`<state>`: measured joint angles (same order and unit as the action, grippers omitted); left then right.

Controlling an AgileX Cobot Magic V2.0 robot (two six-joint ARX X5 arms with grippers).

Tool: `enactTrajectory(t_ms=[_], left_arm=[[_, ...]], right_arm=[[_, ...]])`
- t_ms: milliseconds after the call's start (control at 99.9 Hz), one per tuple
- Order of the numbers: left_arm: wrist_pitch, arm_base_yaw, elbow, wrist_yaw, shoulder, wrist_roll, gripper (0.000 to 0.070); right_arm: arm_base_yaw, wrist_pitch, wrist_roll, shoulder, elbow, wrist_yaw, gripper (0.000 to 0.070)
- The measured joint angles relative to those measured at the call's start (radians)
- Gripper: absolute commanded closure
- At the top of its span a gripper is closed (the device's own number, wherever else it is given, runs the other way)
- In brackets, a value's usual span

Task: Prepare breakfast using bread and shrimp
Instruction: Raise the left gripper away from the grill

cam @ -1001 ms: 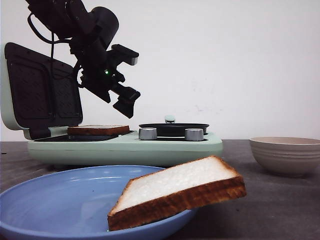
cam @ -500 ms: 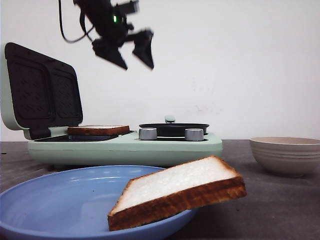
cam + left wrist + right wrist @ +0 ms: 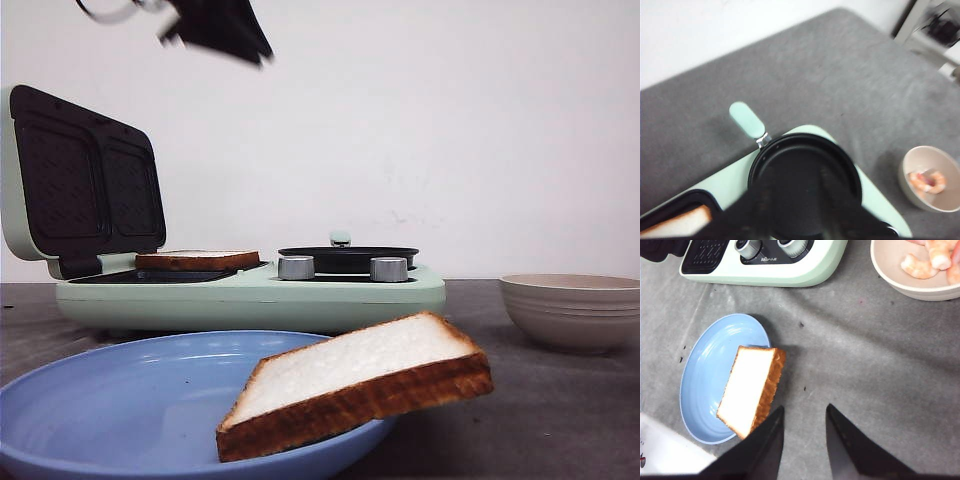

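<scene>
No legible text or labels

Change since one second ago, as I see it from the front view: my left gripper (image 3: 225,30) has risen from well above the bread slice (image 3: 197,260) in the sandwich maker (image 3: 250,295) to the top edge of view, now motion-blurred and mostly cropped, its jaw opening no longer readable.

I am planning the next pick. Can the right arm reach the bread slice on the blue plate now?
Probably yes. The right gripper is open above bare table beside the blue plate, and nothing covers the bread slice lying over its rim.
</scene>
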<state>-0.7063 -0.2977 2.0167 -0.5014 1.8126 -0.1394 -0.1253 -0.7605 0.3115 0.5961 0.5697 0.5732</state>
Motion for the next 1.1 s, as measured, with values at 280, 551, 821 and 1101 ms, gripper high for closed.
enactTrajectory(t_ms=[280, 551, 821, 1101], left_arm=[[-0.070, 0.053, -0.009, -0.051, -0.171, 0.000, 0.0697], [0.029, 0.107, -0.299, -0.068, -0.414, 0.003, 0.0697], [0.367, 0.157, -0.907, -0.068, -0.832, 0.164, 0.0697], [0.361, 0.156, -1.264, -0.046, -1.118, 0.273, 0.0697]], right_arm=[[0.000, -0.016, 0.001, 0.000, 0.000, 0.000, 0.0543], [0.000, -0.036, 0.007, 0.000, 0.000, 0.010, 0.0543], [-0.011, -0.036, 0.019, 0.000, 0.000, 0.032, 0.0543], [-0.047, -0.027, 0.055, 0.000, 0.000, 0.033, 0.0543]])
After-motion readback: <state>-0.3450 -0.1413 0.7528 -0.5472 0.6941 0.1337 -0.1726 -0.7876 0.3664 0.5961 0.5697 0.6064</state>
